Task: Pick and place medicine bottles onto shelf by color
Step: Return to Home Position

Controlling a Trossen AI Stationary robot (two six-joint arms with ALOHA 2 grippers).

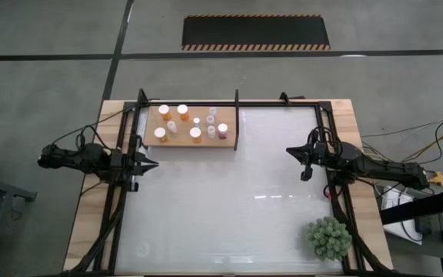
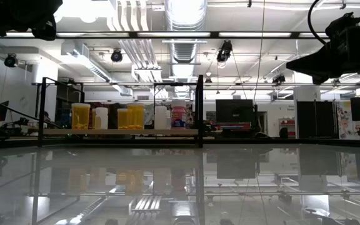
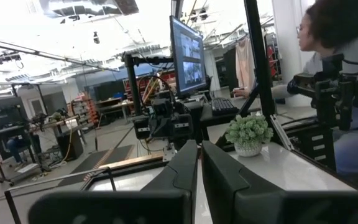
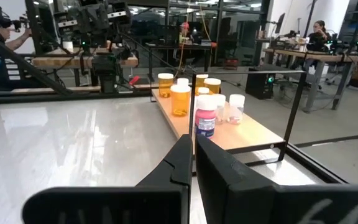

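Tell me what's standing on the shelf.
Ten white-capped medicine bottles stand on the shelf: four orange, five clear, one purple-maroon. At table height, some hide behind others.

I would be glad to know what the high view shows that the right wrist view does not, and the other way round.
Only the high view: the green plant on the right side of the table, and both arms parked at its sides, left gripper and right gripper shut. Only the right wrist view: the label of the pink bottle and people in the room behind. Both: the wooden shelf holding the bottles.
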